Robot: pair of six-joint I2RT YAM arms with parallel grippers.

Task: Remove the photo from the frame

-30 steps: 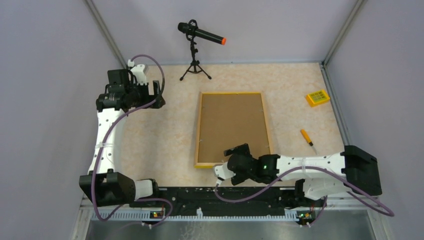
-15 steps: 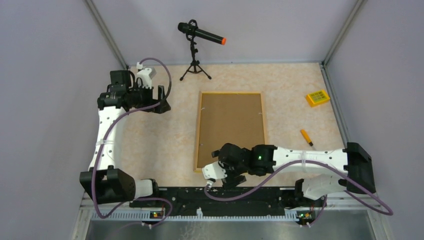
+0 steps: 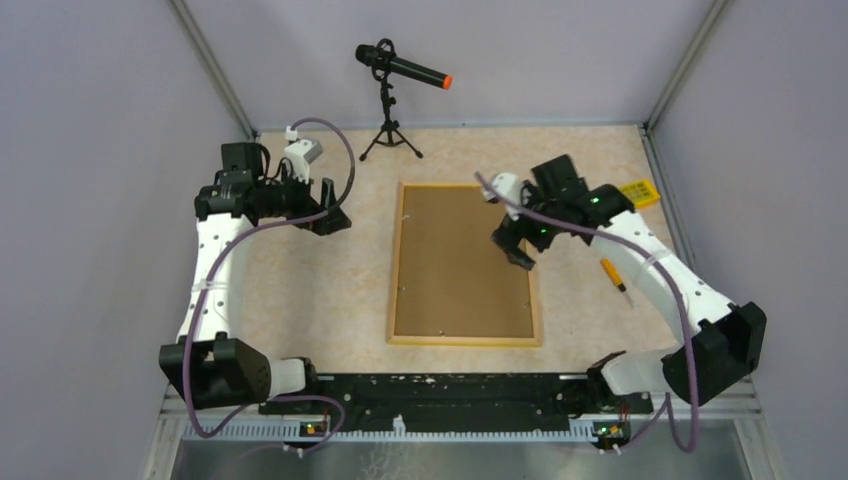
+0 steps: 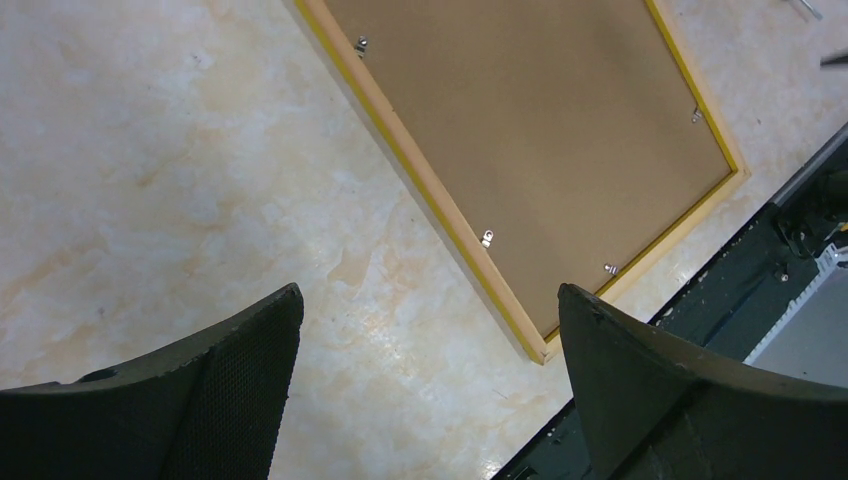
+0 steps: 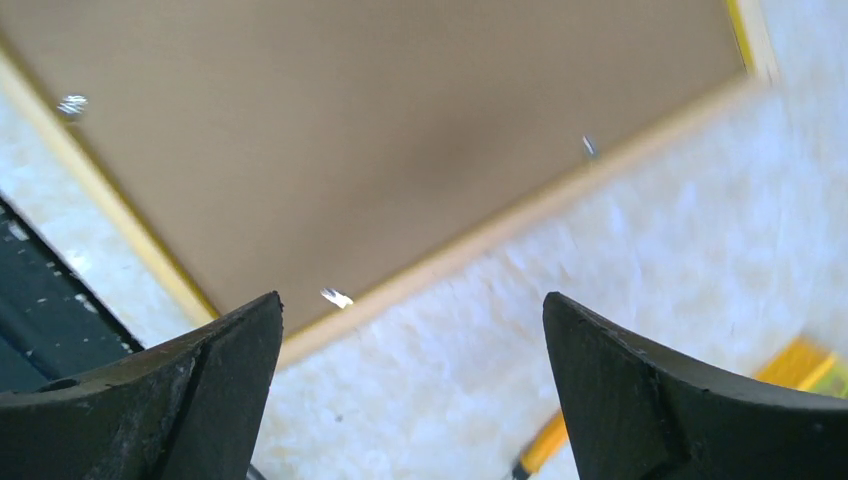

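Note:
The frame (image 3: 465, 265) lies face down in the middle of the table, brown backing up, with a pale wood and yellow rim. The photo is hidden under the backing. Small metal clips (image 4: 487, 238) sit along the rim. My left gripper (image 3: 335, 208) hangs open over bare table left of the frame's far corner. In the left wrist view the left gripper (image 4: 428, 300) holds nothing, and the frame (image 4: 540, 140) lies beyond. My right gripper (image 3: 512, 250) hovers open above the frame's right edge. The right wrist view is blurred; there the right gripper (image 5: 412, 300) is empty above a clip (image 5: 336, 297).
A microphone on a small tripod (image 3: 392, 80) stands at the back. A small yellow block (image 3: 640, 194) lies at the back right, partly behind my right arm. An orange-handled tool (image 3: 614, 275) lies right of the frame. A black rail (image 3: 440, 390) runs along the near edge.
My right arm swung from the frame's near edge up to its far right side, staying open. My left gripper edged right toward the frame.

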